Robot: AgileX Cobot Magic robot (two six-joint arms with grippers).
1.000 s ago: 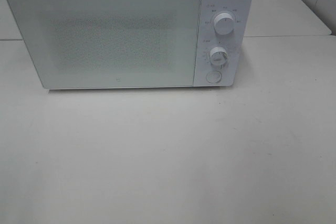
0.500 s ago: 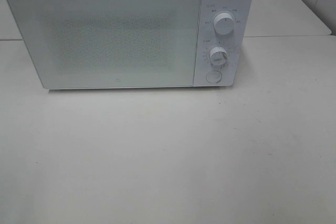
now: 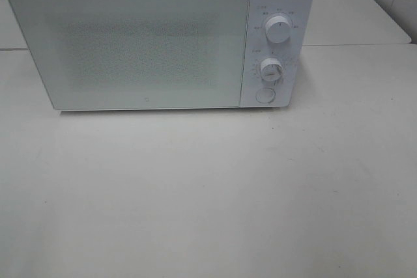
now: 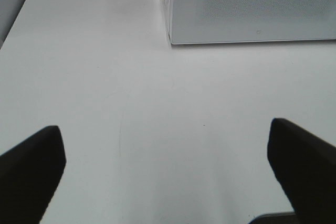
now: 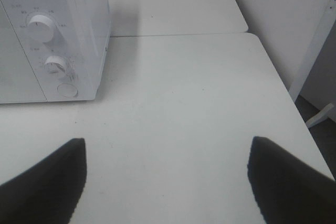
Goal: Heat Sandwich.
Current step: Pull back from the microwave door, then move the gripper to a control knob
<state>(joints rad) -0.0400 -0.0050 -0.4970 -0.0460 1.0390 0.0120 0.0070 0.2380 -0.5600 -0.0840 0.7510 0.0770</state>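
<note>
Microwave at 12 o'clock on table, door shut. Upper knob, lower knob & round btn sit at door's 3 o'clock. L gripper & R gripper: both released, fingers spread wide above tabletop, gripping nothing. Sandwich: can't tell where; no view shows it.

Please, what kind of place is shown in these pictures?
Probably a test bench arranged as a kitchen corner: a white boxy microwave oven with two round knobs stands, door shut, on a plain white tabletop, and another white table adjoins behind.
</note>
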